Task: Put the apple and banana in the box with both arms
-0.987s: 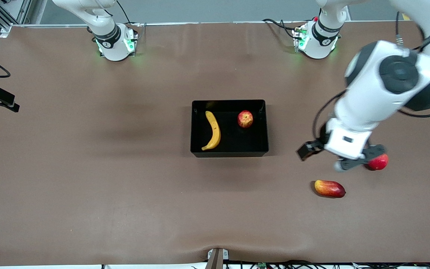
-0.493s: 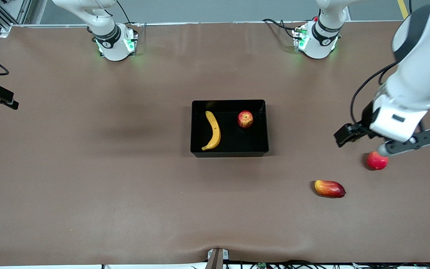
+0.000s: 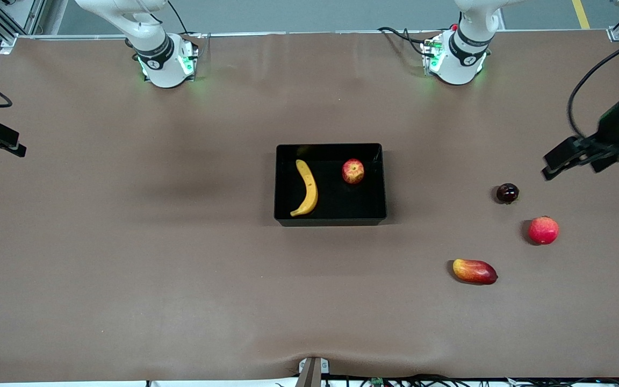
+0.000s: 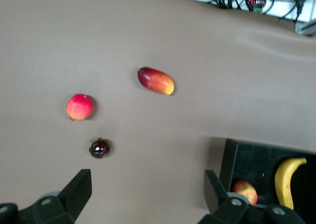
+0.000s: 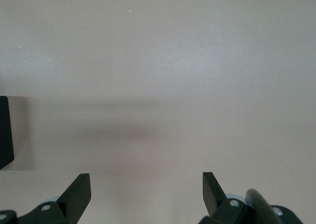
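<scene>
Both task fruits already lie inside the shallow rectangular black plastic box point(image 3: 330, 219) at the middle of the table. The curved yellow banana point(image 3: 306, 187) lies lengthwise in the half toward the right arm's end. The small mottled red-and-yellow apple point(image 3: 353, 171) sits in the half toward the left arm's end, nearer the base edge. Judged from this layout, the placing step is complete; what remains is parking both arms.

The left gripper point(image 4: 145, 197) hangs over the table at the left arm's end, fingers spread wide and holding nothing. The right gripper point(image 5: 146, 194) hangs over bare table by the edge at the right arm's end, fingers likewise spread and empty.

Three non-task fruits lie between the box and the left arm's end: a small dark round fruit point(image 3: 507, 193), a uniformly pink-red round fruit point(image 3: 543, 230), and an oblong red-yellow fruit point(image 3: 474, 271). None obstructs the box.
</scene>
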`<state>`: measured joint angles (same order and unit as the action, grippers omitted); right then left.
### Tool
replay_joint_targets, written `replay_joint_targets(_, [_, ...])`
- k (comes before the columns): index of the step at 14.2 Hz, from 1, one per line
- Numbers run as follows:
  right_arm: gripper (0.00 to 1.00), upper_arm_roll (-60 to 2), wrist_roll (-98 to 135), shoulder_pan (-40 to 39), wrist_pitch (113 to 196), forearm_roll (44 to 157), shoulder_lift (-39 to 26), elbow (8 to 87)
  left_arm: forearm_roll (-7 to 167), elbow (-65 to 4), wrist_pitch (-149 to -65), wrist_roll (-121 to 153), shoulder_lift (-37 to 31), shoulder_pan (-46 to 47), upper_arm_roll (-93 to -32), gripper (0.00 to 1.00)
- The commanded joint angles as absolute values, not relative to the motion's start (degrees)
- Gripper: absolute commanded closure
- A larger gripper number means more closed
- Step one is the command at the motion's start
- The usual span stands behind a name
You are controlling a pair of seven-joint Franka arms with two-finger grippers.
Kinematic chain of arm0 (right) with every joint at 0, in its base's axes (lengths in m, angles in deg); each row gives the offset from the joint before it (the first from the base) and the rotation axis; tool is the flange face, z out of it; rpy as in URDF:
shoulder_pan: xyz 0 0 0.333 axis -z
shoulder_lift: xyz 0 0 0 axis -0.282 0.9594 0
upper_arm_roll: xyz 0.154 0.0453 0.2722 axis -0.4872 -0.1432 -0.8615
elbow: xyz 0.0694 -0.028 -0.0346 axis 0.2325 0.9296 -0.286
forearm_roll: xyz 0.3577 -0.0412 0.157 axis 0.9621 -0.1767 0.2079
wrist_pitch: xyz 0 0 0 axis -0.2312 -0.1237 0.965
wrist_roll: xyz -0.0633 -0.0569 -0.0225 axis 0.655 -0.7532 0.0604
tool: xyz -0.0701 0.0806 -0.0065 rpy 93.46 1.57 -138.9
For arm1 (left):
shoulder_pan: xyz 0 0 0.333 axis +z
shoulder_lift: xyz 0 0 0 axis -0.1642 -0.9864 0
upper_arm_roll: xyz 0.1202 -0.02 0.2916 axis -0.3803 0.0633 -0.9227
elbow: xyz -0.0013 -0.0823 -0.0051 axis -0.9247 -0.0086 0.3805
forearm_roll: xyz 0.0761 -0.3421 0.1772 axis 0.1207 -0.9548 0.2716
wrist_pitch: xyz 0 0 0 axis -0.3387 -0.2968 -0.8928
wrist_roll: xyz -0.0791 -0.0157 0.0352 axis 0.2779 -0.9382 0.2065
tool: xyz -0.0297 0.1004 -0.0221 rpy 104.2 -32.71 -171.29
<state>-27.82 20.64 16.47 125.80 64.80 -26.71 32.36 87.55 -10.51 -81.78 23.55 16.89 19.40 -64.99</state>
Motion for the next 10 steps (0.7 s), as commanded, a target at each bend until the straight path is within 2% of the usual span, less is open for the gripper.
replay_joint_targets(1, [0.0, -28.1, 21.4, 17.5, 123.2, 63.9, -26.9, 31.6, 82.0, -18.9, -81.9, 19.3, 24.6, 11.9, -75.5, 0.0])
replay_joint_targets(3, [0.0, -28.2, 21.4, 17.9, 122.7, 64.1, -26.9, 31.6, 82.2, -18.8, -78.9, 19.5, 25.0, 9.1, -78.5, 0.0])
replay_joint_targets(10, [0.0, -28.3, 21.4, 18.0, 122.3, 64.1, -26.8, 31.6, 87.5, -18.8, -75.4, 20.4, 26.7, 7.7, -78.4, 0.0])
